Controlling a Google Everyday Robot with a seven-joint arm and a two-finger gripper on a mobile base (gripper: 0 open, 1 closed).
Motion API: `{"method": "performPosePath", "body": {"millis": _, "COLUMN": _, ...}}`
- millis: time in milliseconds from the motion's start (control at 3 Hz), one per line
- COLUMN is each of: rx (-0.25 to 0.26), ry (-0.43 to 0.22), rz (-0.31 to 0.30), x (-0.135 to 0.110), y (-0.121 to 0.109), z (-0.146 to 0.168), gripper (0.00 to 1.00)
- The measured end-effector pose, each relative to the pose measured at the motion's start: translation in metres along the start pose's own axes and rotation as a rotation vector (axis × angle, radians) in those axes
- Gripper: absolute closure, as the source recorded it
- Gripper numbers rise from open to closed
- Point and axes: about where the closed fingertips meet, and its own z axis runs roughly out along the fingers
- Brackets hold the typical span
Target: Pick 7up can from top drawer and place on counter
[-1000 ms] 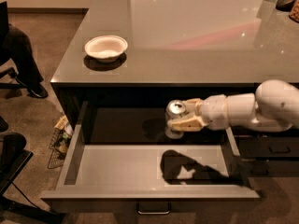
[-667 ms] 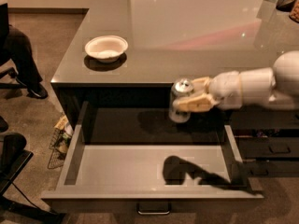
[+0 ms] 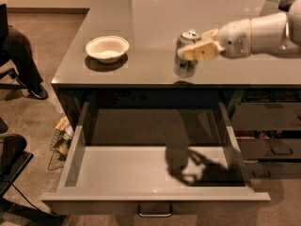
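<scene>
The robot's white arm ends in a tan two-finger gripper (image 3: 196, 50), which is clamped around the small silvery aluminium 7up can with green markings (image 3: 185, 65). The can sits at the fingertip end of the tool, its pull-tab top just above the fingers and its lower body showing beneath them. Its long axis stands upright, perhaps leaning a touch, and crosswise to the fingers, which reach in level from the side. Directly under the gripper lies the large glossy grey rectangular counter (image 3: 155, 18), with the can over its front strip, close to the dark edge. The can's base does not touch the surface but hangs above it. The placing move, as I judge it, turns on that short drop straight down beneath the tool, with the can kept upright. The wide shallow grey top drawer (image 3: 122, 168) stands open below and in front of the gripper, its light floor holding only the arm's shadow (image 3: 193, 166). Beyond the fingertips, well apart from the can, a round white bowl (image 3: 107, 48) rests on the counter. By count: one can, one bowl, one open drawer, one arm with one gripper.
</scene>
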Motion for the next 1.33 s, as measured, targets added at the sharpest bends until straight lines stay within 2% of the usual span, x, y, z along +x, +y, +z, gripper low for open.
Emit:
{"method": "performPosePath", "body": {"millis": 333, "rx": 0.128, "ry": 0.01, "rz": -0.004, "x": -0.032, "y": -0.054, "z": 0.019, "gripper": 1.0}}
{"method": "performPosePath", "body": {"millis": 667, "rx": 0.206, "ry": 0.037, "rz": -0.028, "x": -0.015, "y": -0.083, "z": 0.046, "gripper": 1.0}}
{"method": "performPosePath", "body": {"millis": 1000, "rx": 0.237, "ry": 0.067, "rz": -0.001, "x": 0.031, "y": -0.102, "z": 0.076, "gripper": 1.0}}
{"method": "performPosePath", "body": {"millis": 1333, "rx": 0.237, "ry": 0.067, "rz": -0.001, "x": 0.027, "y": -0.102, "z": 0.074, "gripper": 0.85}}
